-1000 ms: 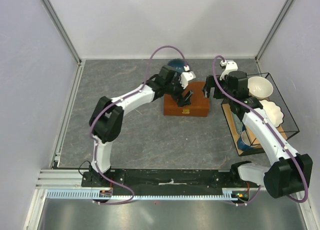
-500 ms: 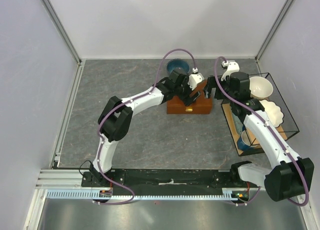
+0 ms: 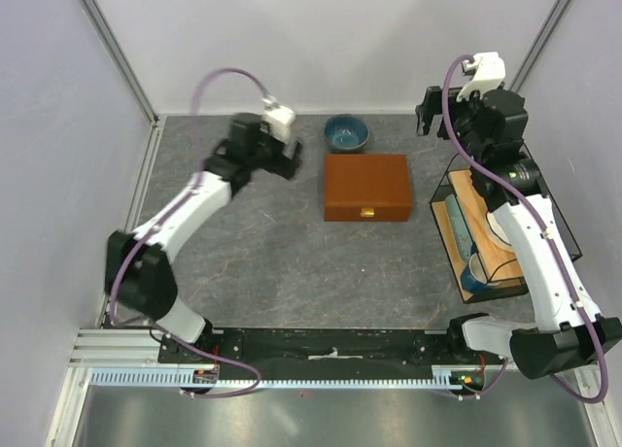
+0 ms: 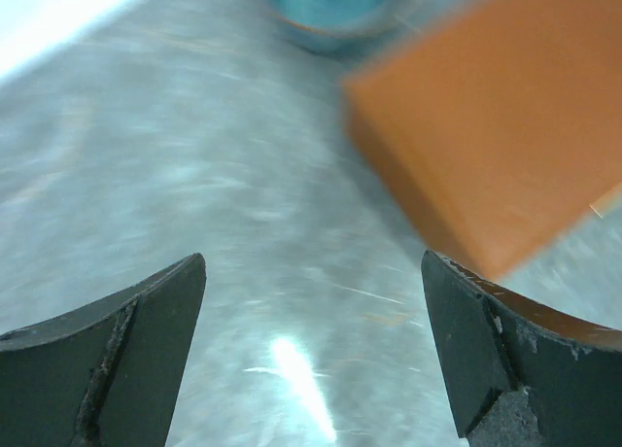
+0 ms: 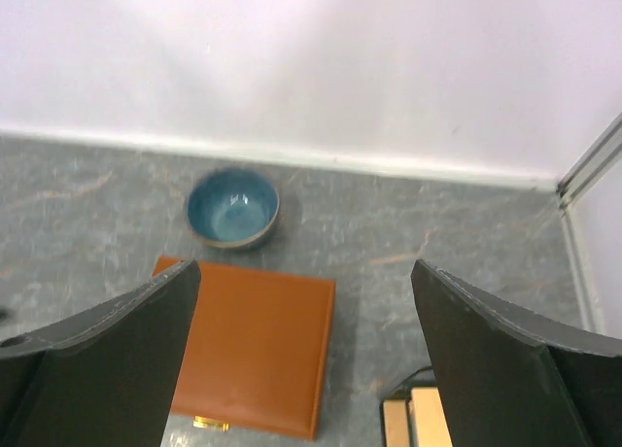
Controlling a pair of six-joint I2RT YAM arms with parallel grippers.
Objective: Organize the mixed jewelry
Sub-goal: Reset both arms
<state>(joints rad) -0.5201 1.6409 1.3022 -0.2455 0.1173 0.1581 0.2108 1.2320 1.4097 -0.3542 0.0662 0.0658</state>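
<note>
Jewelry cannot be made out in any view; whether it lies inside the shut box (image 3: pixel 367 187) cannot be told. The brown box is set on the grey table (image 3: pixel 262 262) at mid-scene, with its lid down and its gold latch (image 3: pixel 366 212) turned to the near side. A blue bowl (image 3: pixel 347 132) is placed just beyond the box's far edge, apart from it.

The left gripper (image 3: pixel 285 159) is held above the table, left of both box and bowl and clear of each. Its fingers (image 4: pixel 146 350) are seen spread wide in the left wrist view, with nothing between them; beyond them a corner of the box and the bowl are shown blurred.

The right gripper (image 3: pixel 433 121) is raised high at the far right, over the far end of a wire basket (image 3: pixel 562 228) that is set along the table's right side. Its fingers (image 5: pixel 505 369) are likewise spread wide and nothing is held. In its wrist view the bowl and the box lid are framed between them, well below. A pale board (image 3: pixel 457 228) and a blue item (image 3: pixel 474 272) are seen inside the basket.
</note>
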